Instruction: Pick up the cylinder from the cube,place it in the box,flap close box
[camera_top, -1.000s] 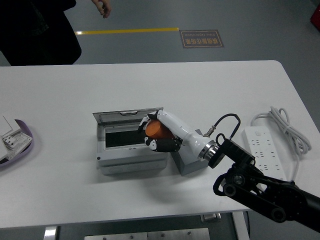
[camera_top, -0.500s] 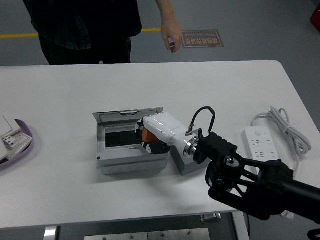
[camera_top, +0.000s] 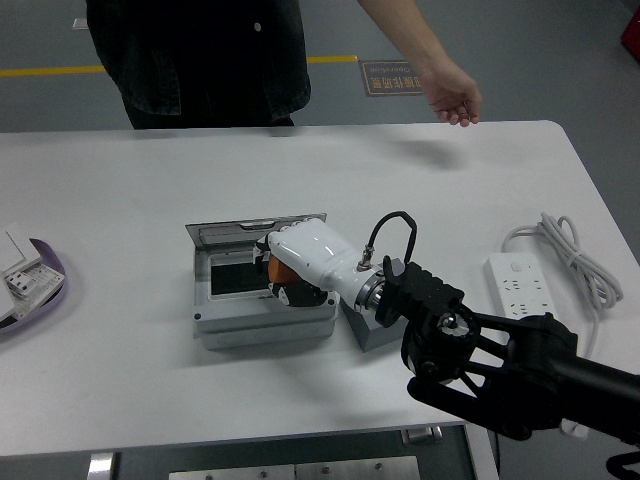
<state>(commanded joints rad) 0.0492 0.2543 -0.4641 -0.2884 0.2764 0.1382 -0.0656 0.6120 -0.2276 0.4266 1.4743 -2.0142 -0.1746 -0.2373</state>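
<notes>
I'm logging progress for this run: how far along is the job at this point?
Done: the orange cylinder is off the cube and held in the right hand. In hand: that hand is over the open box, palm down, with the cylinder at the opening and not released. Left: letting go and closing the flap, which stands open at the box's far side. A person's hand hangs beyond the table's far edge.
</notes>
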